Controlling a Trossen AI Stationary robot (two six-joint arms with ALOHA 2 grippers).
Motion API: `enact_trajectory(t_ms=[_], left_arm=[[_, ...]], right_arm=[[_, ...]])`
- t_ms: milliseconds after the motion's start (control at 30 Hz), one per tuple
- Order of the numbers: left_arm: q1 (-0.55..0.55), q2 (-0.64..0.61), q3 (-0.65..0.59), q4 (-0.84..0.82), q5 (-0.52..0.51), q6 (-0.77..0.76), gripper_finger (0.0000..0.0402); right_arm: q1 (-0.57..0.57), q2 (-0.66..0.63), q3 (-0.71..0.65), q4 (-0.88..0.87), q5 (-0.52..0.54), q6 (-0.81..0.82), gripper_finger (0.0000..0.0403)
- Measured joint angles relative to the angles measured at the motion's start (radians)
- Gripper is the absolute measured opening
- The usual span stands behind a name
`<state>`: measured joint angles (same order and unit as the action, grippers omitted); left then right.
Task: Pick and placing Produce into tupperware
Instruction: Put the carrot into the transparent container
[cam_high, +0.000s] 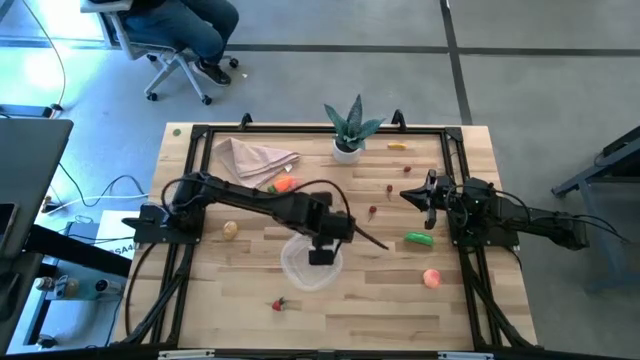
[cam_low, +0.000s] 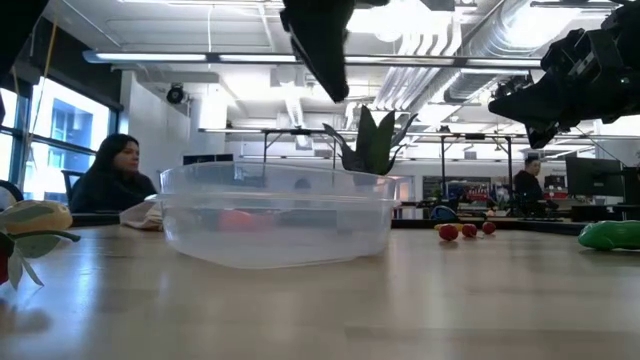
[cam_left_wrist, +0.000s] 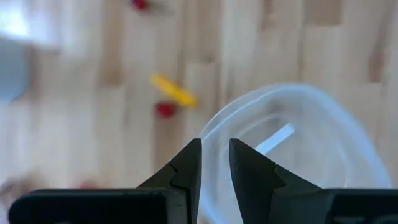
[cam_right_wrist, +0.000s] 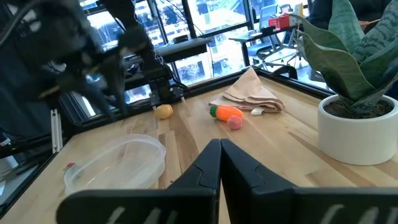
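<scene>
Above the middle of the table, the left gripper (cam_high: 322, 256) hangs over the tub (cam_high: 310, 265) with its fingers (cam_left_wrist: 186, 167) drawn close and nothing between them. From its wrist view the clear tub (cam_left_wrist: 298, 149) lies right beneath the tips, with nothing in it that I can make out.

Taking the tub as the clock's centre in the overhead view, the carrot (cam_high: 285, 184) lies at about 11 o'clock, just beside the beige napkin (cam_high: 255, 157). A small yellowish fruit (cam_high: 231, 229) sits at 10 o'clock. The cucumber (cam_high: 419, 238) is at 3 o'clock, well apart from the tub, and the peach (cam_high: 431, 278) sits a little nearer the front edge, around 4 o'clock. Tiny red pieces (cam_high: 373, 211) dot the wood at 1 to 2 o'clock, and another red piece (cam_high: 279, 303) lies at 7 o'clock. A small yellow item, likely the banana (cam_high: 398, 146), rests far off at 1 o'clock, near the potted plant (cam_high: 349, 128).

Off at 2 o'clock, the right gripper (cam_high: 412, 195) waits above the table's right side, its fingers (cam_right_wrist: 205, 165) pressed together and holding nothing.

Beyond the table a person (cam_low: 112, 175) sits in the room.
</scene>
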<state>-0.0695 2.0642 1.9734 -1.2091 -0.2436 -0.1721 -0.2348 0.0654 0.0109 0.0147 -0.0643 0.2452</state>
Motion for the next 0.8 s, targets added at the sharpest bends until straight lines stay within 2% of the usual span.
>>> enact_trajectory(t_ms=[200, 433, 533, 633, 800], left_arm=[[0.059, -0.06, 0.057, -0.175, -0.061, -0.048, 0.0072], [0.175, -0.194, -0.018, -0.174, -0.062, -0.053, 0.0072], [0.231, -0.269, -0.112, -0.134, -0.06, -0.052, 0.0072], [0.285, -0.369, -0.26, -0.026, -0.015, -0.04, 0.0072], [0.364, -0.545, -0.541, 0.184, 0.042, 0.016, 0.0072]], right_arm=[[0.0, 0.0, 0.0, 0.0, 0.0, -0.002, 0.0], [0.0, -0.001, 0.0, 0.013, -0.001, -0.045, 0.0], [0.0, -0.002, 0.006, 0.044, -0.009, -0.072, 0.0], [0.0, -0.001, 0.056, 0.049, -0.052, -0.123, 0.0], [0.0, 0.014, 0.268, -0.083, -0.161, -0.227, 0.0]])
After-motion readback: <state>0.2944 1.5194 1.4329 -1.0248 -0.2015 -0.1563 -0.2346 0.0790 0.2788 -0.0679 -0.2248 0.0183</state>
